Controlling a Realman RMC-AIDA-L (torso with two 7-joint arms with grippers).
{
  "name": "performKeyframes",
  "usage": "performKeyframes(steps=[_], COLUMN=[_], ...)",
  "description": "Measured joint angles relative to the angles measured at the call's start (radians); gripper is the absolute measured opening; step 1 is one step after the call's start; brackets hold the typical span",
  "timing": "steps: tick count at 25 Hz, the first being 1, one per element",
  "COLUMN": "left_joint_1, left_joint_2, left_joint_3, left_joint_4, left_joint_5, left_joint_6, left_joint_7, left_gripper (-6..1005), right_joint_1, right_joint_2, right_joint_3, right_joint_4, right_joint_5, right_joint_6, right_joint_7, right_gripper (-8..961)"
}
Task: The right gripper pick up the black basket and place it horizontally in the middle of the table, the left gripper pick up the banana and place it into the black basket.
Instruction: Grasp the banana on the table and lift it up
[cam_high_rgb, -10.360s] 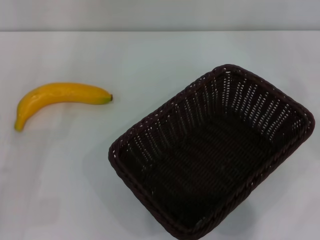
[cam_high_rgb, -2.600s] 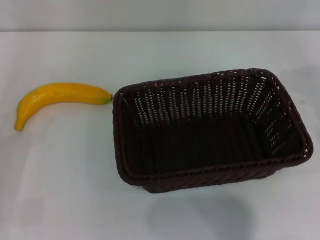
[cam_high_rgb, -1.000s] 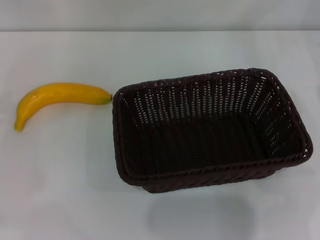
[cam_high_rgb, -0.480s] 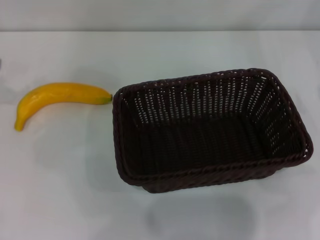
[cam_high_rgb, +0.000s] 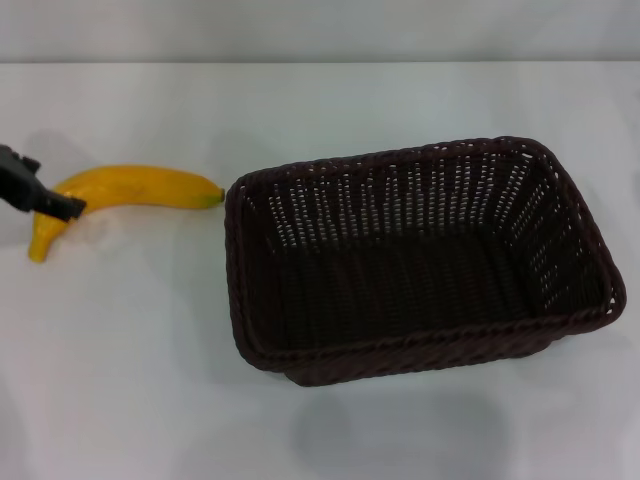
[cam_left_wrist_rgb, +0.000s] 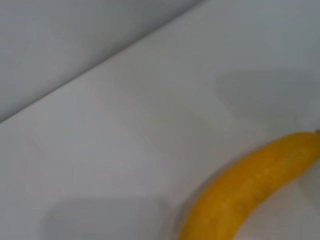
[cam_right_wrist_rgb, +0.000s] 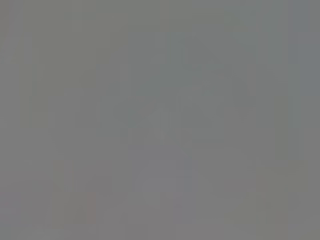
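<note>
The black basket (cam_high_rgb: 420, 262) stands upright on the white table (cam_high_rgb: 130, 380), its long side running left to right, a little right of the middle. The yellow banana (cam_high_rgb: 140, 186) lies on the table to its left, its dark tip almost touching the basket's left rim. It also shows in the left wrist view (cam_left_wrist_rgb: 250, 195). My left gripper (cam_high_rgb: 40, 195) has come in from the left edge, and its black tip lies over the banana's left part. The right gripper is out of view.
The table's back edge meets a grey wall (cam_high_rgb: 320, 30). Bare white tabletop lies in front of the basket and behind it. The right wrist view shows only plain grey.
The left gripper has entered from the left edge and reached the banana's left part. The basket and the banana have not moved in the last second.
</note>
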Motion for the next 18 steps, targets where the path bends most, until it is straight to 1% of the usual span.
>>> performKeyframes(steps=[2,6,9,15,16,18], left_joint_1=[0.004,0.015,0.033,0.065,0.084,0.094], left_joint_2=[-0.021,-0.037,-0.04,-0.041,-0.043,-0.047], left_joint_3=[-0.001,-0.001,-0.002,-0.005,-0.008,-0.013], left_joint_4=[0.0,-0.002,0.011,0.026,0.045,0.06], left_joint_5=[0.011,0.014,0.013,0.008,0.005,0.004], left_joint_6=[0.016,0.041,0.052,0.061,0.065,0.074], left_joint_7=[0.022,0.031,0.032,0.032,0.032,0.032], left_gripper=[801,800,799,797,797,797], right_joint_1=[0.0,0.0,0.001,0.007,0.011,0.015], right_joint_2=[0.0,0.0,0.0,0.001,0.001,0.001], right_joint_3=[-0.002,-0.002,-0.003,-0.005,-0.005,-0.005], right_joint_4=[0.0,0.0,-0.003,-0.01,-0.009,-0.006], right_joint_5=[0.0,0.0,0.0,0.0,0.0,0.0], right_joint_6=[0.001,0.001,0.001,0.003,0.005,0.008], right_joint_7=[0.0,0.001,0.001,0.001,0.001,0.001], right_gripper=[864,863,863,861,861,861])
